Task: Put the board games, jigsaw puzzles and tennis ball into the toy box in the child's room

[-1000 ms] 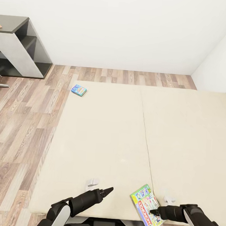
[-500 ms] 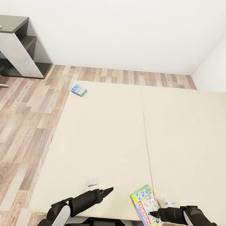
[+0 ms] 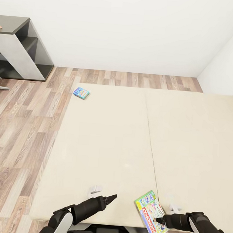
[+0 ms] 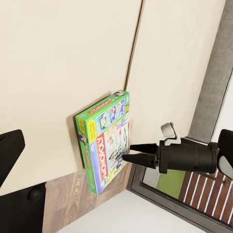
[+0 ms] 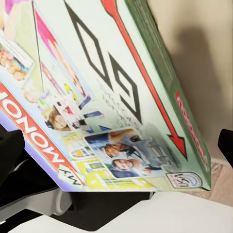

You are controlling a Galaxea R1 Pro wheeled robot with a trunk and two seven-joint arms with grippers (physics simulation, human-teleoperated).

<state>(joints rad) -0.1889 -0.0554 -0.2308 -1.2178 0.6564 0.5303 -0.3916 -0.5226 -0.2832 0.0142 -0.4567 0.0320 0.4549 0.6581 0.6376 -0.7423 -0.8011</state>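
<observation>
Right gripper [image 3: 159, 219] spread at the Monopoly box [image 3: 150, 214], its near end overhanging the bed [image 3: 104, 143]; left gripper [image 3: 112, 196] spread open

Bed [image 3: 111, 140] bearing 2 board games [image 3: 151, 214]

a big cream bed [image 3: 111, 140] takes up most of the head view, with a seam running down it and two little white clips [image 3: 95, 189] on the robot's grippers near its close edge. wood plank floor [image 3: 21, 123] runs along one side and behind it, up to a plain white wall [image 3: 130, 30]. there's a dark grey and white shelf unit [image 3: 23, 49] in the far corner and a white cabinet [image 3: 225, 65] in the other one.
</observation>
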